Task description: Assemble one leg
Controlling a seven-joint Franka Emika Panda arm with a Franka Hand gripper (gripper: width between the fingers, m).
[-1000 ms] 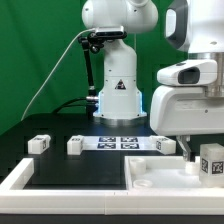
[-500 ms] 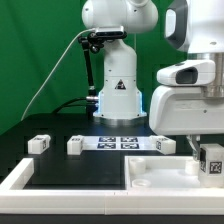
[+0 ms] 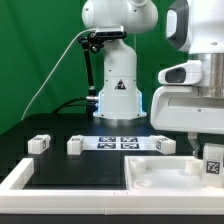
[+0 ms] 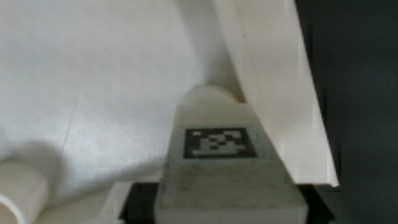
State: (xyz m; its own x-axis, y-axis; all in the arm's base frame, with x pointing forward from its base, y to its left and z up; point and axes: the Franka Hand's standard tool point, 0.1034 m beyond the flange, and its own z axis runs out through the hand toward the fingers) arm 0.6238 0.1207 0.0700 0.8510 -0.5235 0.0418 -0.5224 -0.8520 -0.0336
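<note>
**A:** So where are we on this one? Looks like the gripper [image 3: 211,150] is clamped on a leg [image 3: 213,165] and has it right down at the panel [image 3: 160,172], near the corner on the exterior view's right.

**B:** Yep, that's how we read it too. The wrist view shows the leg [image 4: 219,140] straight ahead of the fingers, marker facing the camera, tucked just beside the raised rim [image 4: 281,90]. So picking is done, carrying is done. What's left is, we'd guess, twisting it home.

**A:** Is it actually touching the panel yet?

**B:** Yes, though the wrist view is blurry and the exterior view cuts the corner off. It's already standing in its corner.

**A:** Room to move?

**B:** Tight on the rim side of the hand, since that wall runs right alongside the leg. On the other side the panel is open and flat, apart from a round stub [image 4: 27,185] close by the fingers. Going straight up is free. The spare legs [image 3: 38,143] and the marker board [image 3: 120,142] sit well away from the hand, so we don't expect trouble there.
</note>
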